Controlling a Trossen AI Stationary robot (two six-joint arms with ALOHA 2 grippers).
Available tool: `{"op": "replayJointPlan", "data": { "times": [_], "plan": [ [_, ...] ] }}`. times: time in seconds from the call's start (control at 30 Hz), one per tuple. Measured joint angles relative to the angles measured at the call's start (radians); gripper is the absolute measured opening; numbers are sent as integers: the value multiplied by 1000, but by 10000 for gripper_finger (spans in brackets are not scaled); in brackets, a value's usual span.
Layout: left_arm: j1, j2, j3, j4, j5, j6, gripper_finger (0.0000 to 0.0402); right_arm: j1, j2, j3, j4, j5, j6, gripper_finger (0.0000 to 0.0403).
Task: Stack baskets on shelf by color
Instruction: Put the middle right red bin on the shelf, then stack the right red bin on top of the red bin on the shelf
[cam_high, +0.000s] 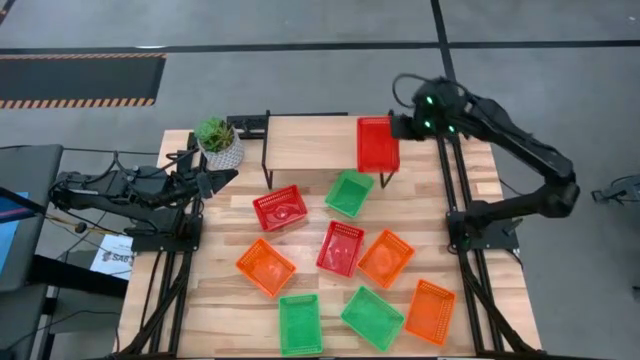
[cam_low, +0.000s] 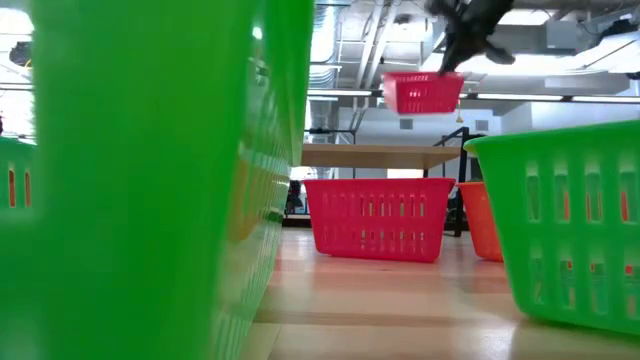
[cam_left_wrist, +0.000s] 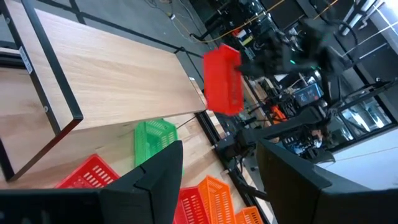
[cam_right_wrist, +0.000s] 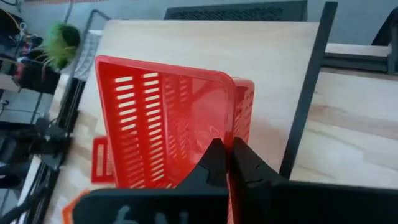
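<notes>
Left gripper (cam_high: 222, 178) waits open at the bench's (cam_high: 220, 310) far left, beside a small potted green plant (cam_high: 217, 141). The low light-wood shelf on black metal legs (cam_high: 300, 140) stands along the far edge, its board bare. Right gripper (cam_high: 400, 126) is clamped on one wall of a red perforated plastic basket (cam_high: 377, 144), carried above the shelf's right end.

The basket hangs inside the shelf's right edge; set down there, it would likely rest on the board.

Eight loose baskets lie nearer; a green basket (cam_high: 349, 192) sits just beside the shelf's right legs.
</notes>
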Motion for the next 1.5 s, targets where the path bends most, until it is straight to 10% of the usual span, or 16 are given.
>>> {"op": "replayJointPlan", "data": {
  "times": [0.43, 1.07, 1.5],
  "plan": [
    [0, 0, 0, 0, 4, 0, 192, -236, 191, -1, 32, -271, -158, 4],
    [0, 0, 0, 0, -1, -19, 192, -285, 286, 0, 92, -269, -167, 38],
    [0, 0, 0, 0, 0, -18, 192, -290, 284, 37, 72, -246, -207, 142]
  ]
}}
